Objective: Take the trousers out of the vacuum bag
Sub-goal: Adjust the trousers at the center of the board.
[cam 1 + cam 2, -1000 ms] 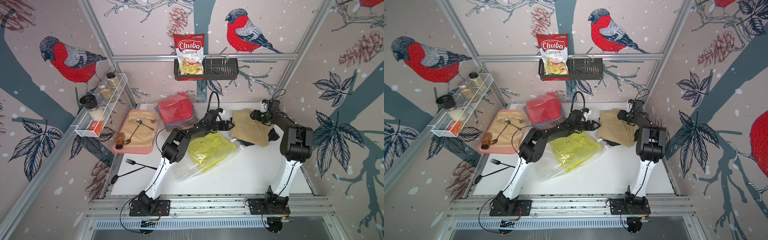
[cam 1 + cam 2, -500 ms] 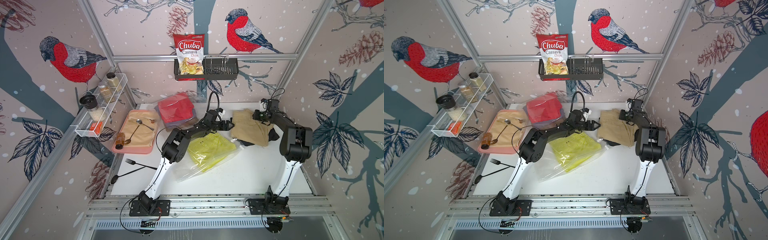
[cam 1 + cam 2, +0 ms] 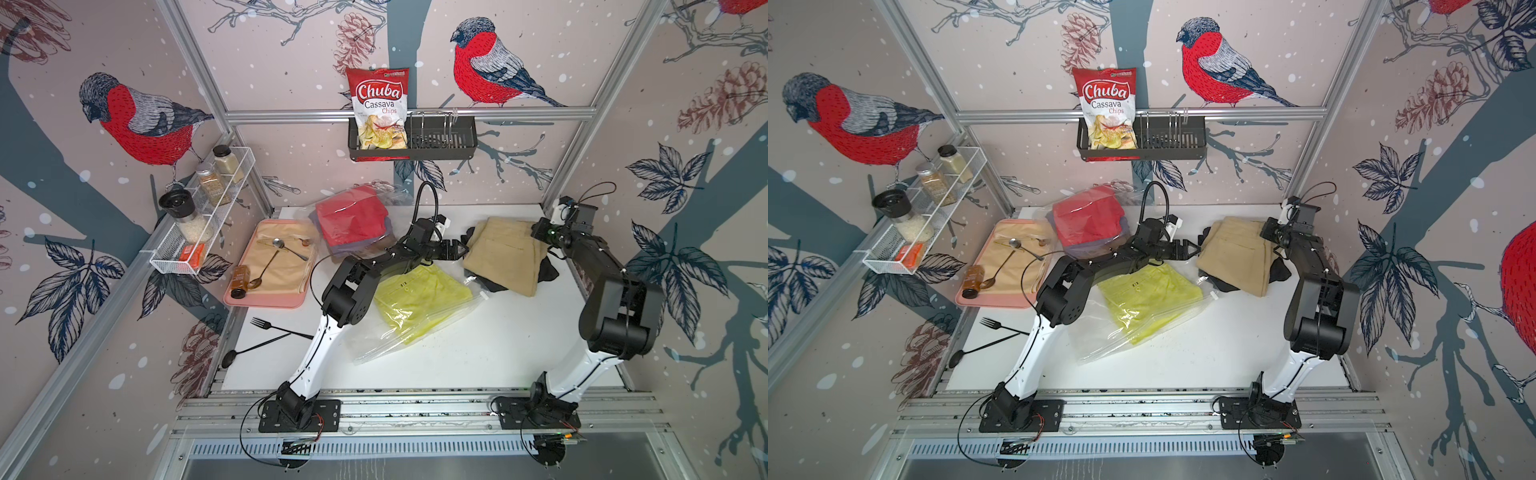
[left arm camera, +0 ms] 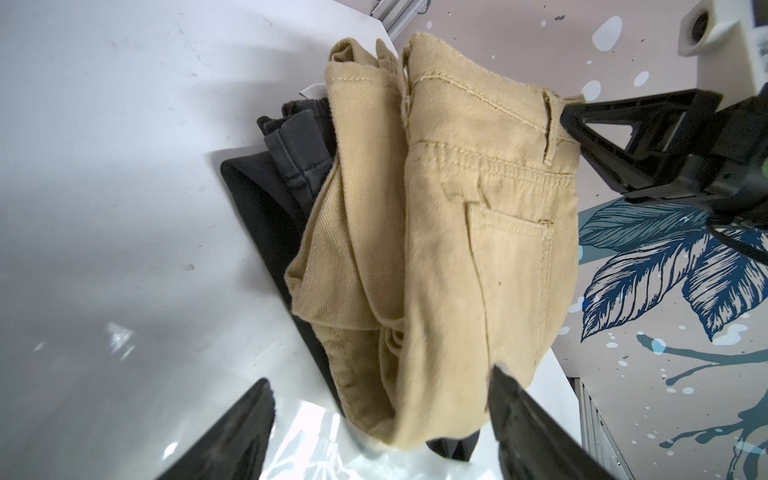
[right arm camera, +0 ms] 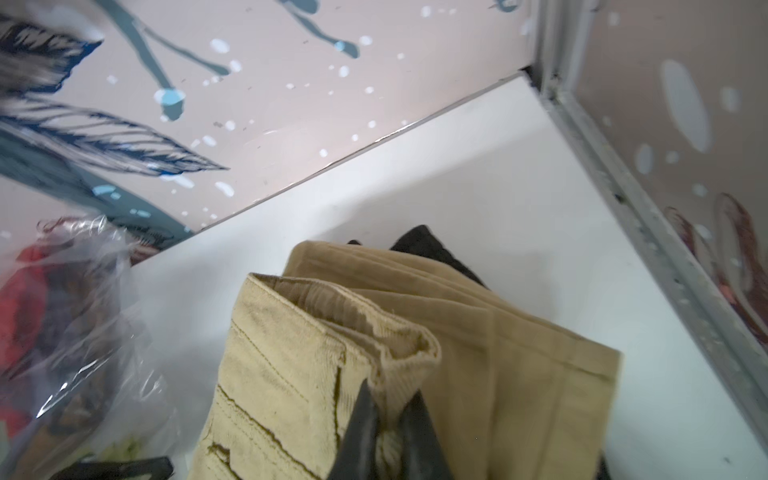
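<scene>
**A:** What lies nearest the arm bases, low and central in both top views?

**B:** On the white tabletop (image 3: pixel 498 353) the clear crinkly plastic vacuum bag (image 3: pixel 374 345) lies flat. The bright yellow folded cloth trousers (image 3: pixel 419 295) are inside it.

**A:** And the left gripper (image 3: pixel 459 250)?

**B:** It is mid-frame, just past the bag, with its jaws wide apart and closed on nothing. The left wrist view adds that its fingers (image 4: pixel 245 428) flank one end of the tan folded cloth trousers (image 4: pixel 457 249), with glossy plastic below them. I cannot tell whether either finger touches the cloth.

**A:** Where do the tan ones lie?

**B:** They lie right of centre, outside the bag, on top of the black cloth trousers (image 3: pixel 549 272), which show at the edges.

**A:** And the right gripper (image 5: pixel 388 440)?

**B:** From above it is only a dark shape at the tan pile's upper right corner. The right wrist view shows its jaws pinched together on a fold of the tan waistband. The left wrist view shows the same pinch beside a belt loop.

**A:** And farthest back?

**B:** At upper centre, by the back wall, the red folded cloth trousers (image 3: pixel 353 218) top a stack under clear plastic. The right wrist view shows that plastic crumpled at its left edge. I cannot tell whether it is the same bag.
</scene>
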Controlling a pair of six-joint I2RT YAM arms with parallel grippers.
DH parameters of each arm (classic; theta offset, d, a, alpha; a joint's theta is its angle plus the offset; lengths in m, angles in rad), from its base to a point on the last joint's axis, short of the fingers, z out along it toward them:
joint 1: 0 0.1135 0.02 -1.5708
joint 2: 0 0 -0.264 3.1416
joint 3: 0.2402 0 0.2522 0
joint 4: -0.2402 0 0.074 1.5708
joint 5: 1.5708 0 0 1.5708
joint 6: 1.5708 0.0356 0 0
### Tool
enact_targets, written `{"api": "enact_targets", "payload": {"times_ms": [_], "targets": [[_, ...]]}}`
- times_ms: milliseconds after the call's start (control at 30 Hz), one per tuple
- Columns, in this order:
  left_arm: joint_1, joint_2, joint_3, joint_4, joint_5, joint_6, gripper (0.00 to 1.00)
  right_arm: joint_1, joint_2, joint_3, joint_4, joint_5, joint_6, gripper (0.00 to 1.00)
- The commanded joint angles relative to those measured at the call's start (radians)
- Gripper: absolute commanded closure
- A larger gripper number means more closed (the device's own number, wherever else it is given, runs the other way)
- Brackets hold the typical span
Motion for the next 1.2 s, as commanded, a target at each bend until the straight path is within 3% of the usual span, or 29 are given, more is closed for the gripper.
{"api": "enact_targets", "payload": {"times_ms": [0,300,367,433,667,767,900,1167], "targets": [[0.0,-0.012,0.0,0.041,0.021,-0.007,0.17,-0.035,0.023,-0.001,0.084,-0.021,0.074,1.0],[-0.012,-0.002,0.001,0.041,0.029,-0.012,0.17,-0.028,0.189,0.16,0.065,-0.048,0.065,0.99],[-0.017,0.004,0.014,0.025,0.035,-0.002,0.17,-0.032,0.214,0.174,0.065,-0.034,0.07,0.94],[-0.023,0.008,0.026,0.002,0.042,0.017,0.19,-0.034,0.234,0.194,0.053,-0.032,0.066,0.82],[-0.046,0.014,0.048,-0.103,0.019,0.087,0.14,-0.038,0.153,0.097,0.061,0.106,0.088,0.14],[-0.051,0.014,0.034,-0.128,-0.005,0.113,0.12,-0.056,0.116,0.039,0.077,0.089,0.093,0.03],[-0.051,0.015,0.016,-0.119,0.001,0.113,0.05,-0.115,0.111,-0.041,0.138,-0.069,0.122,0.0],[-0.044,0.049,0.033,-0.018,0.075,0.048,0.02,-0.132,0.173,-0.045,0.204,-0.207,0.12,0.03]]}}
